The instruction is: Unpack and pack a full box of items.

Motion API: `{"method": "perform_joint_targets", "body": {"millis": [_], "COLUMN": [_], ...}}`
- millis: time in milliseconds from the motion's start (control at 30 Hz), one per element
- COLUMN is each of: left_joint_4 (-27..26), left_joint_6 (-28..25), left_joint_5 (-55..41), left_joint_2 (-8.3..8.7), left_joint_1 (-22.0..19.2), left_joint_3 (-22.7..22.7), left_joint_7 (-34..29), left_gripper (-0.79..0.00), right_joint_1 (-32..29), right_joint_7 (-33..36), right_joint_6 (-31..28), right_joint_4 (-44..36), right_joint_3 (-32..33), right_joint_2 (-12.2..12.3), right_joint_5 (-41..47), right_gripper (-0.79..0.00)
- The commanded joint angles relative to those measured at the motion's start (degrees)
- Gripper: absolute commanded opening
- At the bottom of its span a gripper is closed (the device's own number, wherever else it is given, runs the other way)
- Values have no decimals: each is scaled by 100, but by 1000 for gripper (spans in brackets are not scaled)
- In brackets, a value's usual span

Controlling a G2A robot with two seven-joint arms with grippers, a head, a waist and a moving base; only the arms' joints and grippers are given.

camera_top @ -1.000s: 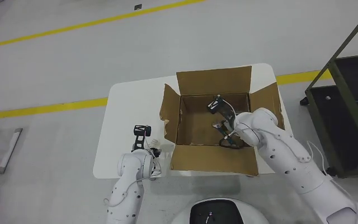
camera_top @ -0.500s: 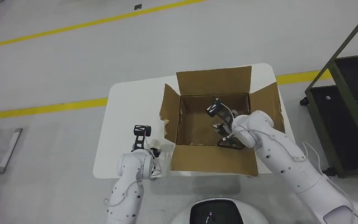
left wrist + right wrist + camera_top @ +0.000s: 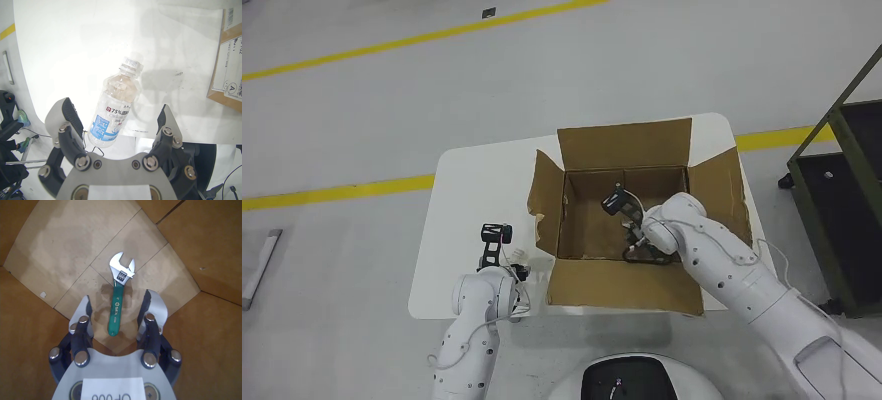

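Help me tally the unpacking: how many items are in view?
2. A bottle rests on the table by the left gripper; a green-handled wrench lies on the box floor under the right gripper. More may be hidden.

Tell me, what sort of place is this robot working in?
Probably a warehouse or factory test hall: a bare grey floor with painted yellow lines, a dark metal rack at the edge, and an open cardboard box on a white table.

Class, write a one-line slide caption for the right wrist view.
Open right gripper poised over a green-handled adjustable wrench lying flat on the floor of the cardboard box.
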Motion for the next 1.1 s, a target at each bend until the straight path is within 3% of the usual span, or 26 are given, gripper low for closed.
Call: {"method": "perform_joint_targets", "body": {"millis": [0, 1067], "left_joint_4": [0, 0], "left_joint_6": [0, 0], "left_joint_5": [0, 0], "left_joint_2": [0, 0], "left_joint_1": [0, 0], "left_joint_3": [0, 0], "left_joint_7": [0, 0], "left_gripper": [0, 0], "right_joint_1": [54, 346], "right_joint_7": [-39, -169], "right_joint_6": [66, -30], "right_joint_4": [132, 1157], "right_joint_3": [-72, -356], "right_joint_2": [-33, -417], "right_joint_5": [-109, 16], "right_gripper": [-397, -511]}}
